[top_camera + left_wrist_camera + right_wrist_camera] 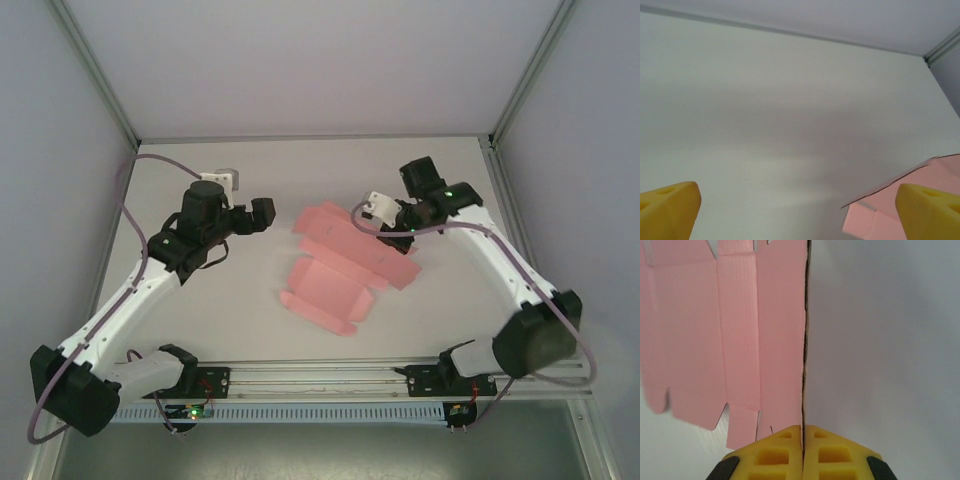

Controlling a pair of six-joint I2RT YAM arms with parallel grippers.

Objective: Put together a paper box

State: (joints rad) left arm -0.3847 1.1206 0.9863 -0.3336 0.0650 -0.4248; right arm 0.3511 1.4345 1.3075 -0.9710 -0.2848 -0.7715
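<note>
The right end effector (803,434) pinches the box (740,335) by one edge, apparently tilted up; the left end effector (799,212) hangs wide nearby. The left should pin the box flat while the right folds.

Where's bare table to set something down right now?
Free: the far strip of table behind the paper box, up to the back wall, and the near patch between the left arm and the box. Crowded: the middle, where the right gripper pinches the box.
</note>
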